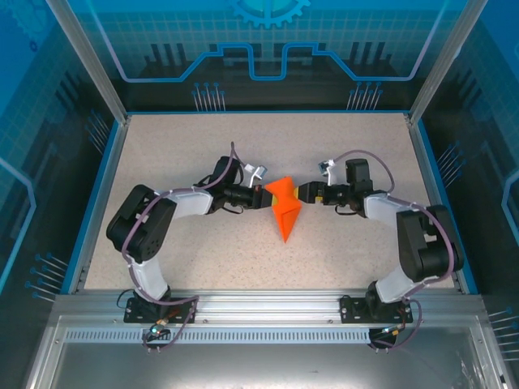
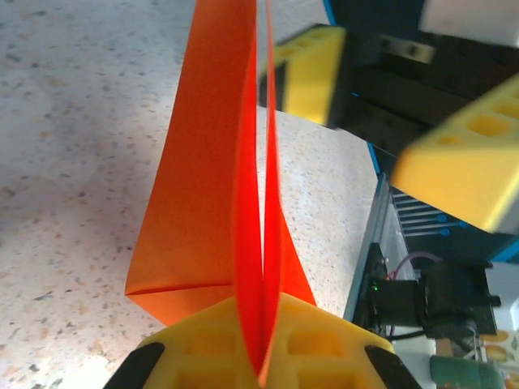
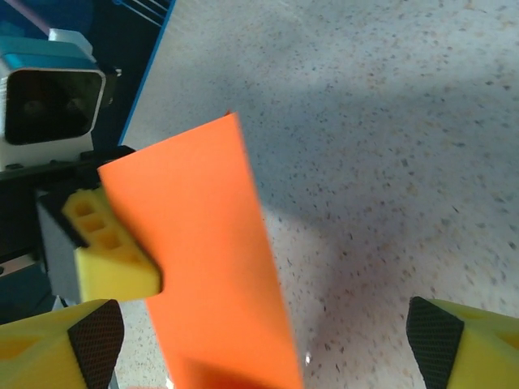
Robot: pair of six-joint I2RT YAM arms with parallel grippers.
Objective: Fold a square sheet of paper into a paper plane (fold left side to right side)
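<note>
Speckled table, orange paper plane in left end effector, seemingly upright.

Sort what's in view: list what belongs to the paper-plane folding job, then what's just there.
Job:
- thin bright orange paper, folded to a pointed shape
- left gripper, shut on the paper
- right gripper, open, close to the paper

Just there:
- speckled beige tabletop
- blue patterned enclosure walls

paper plane | you see bright orange paper, creased into a narrow dart | its layers splay apart along the centre fold | mid-table, tip pointing at the near edge
</note>
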